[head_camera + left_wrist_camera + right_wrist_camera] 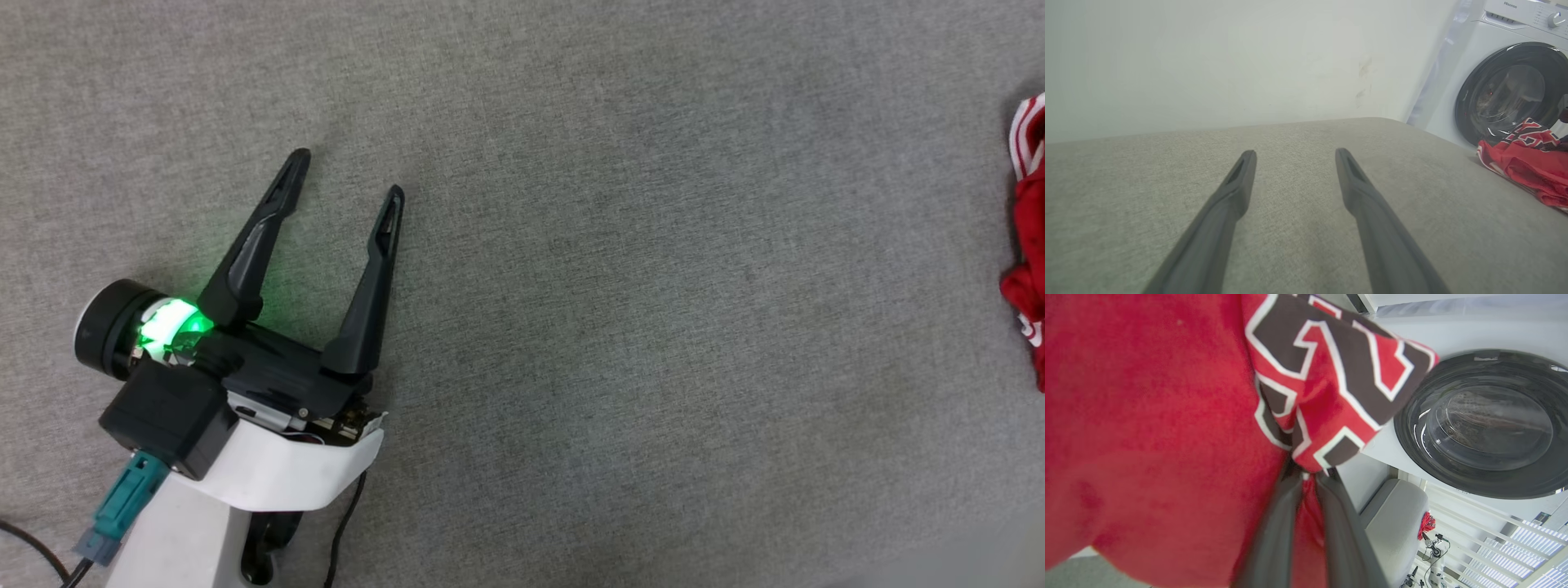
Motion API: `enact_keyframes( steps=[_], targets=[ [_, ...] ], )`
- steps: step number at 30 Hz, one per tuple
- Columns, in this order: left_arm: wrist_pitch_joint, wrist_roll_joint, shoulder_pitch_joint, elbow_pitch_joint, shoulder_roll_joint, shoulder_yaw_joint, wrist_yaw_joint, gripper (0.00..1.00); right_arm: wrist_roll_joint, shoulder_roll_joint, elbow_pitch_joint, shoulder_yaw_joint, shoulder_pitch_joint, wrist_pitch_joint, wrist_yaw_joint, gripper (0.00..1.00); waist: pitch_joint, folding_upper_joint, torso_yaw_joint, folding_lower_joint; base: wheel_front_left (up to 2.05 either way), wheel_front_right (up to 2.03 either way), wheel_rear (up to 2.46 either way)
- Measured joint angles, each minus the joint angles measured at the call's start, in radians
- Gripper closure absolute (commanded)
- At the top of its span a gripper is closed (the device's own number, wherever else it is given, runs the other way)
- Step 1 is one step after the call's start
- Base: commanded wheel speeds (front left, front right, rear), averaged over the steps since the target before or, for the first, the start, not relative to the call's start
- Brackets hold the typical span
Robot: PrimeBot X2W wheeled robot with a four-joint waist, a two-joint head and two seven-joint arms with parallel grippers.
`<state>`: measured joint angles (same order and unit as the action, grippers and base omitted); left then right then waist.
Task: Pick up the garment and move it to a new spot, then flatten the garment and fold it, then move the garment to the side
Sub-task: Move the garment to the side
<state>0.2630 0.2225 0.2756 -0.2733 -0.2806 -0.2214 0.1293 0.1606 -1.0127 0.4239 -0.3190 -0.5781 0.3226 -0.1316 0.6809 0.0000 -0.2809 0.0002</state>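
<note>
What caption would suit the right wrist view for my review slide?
The right gripper shut on a fold of the red garment, black-and-white lettering showing, a washing machine door behind.

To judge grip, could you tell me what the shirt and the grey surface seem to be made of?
Shirt: probably soft knit cloth, matte and slightly fuzzy, bunching into folds; whether the lettering is printed or sewn is unclear.
Grey surface: apparently woven upholstery fabric, matte, with fine speckled weave.
</note>
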Motion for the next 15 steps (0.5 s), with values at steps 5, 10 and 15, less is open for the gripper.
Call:
enact_keyframes(
  steps=[5,10,15],
  targets=[
    [0.000,0.003,0.000,-0.006,0.000,0.005,0.000,0.00,-0.026,0.052,0.010,0.067,-0.002,-0.024,0.000,0.00,0.004,0.0000,0.010,-0.0001,0.00,0.00,0.00],
    [0.000,0.011,-0.002,0.008,0.035,0.008,0.000,0.00,-0.069,0.095,-0.016,0.108,-0.001,-0.012,0.000,0.00,-0.030,0.0000,0.025,-0.0001,0.00,0.00,0.00],
    [0.000,0.016,-0.032,0.029,0.049,0.026,0.000,0.00,-0.092,0.141,-0.082,0.125,0.001,0.013,0.000,0.00,-0.107,0.0000,0.037,-0.0001,0.00,0.00,0.00]
  ],
)
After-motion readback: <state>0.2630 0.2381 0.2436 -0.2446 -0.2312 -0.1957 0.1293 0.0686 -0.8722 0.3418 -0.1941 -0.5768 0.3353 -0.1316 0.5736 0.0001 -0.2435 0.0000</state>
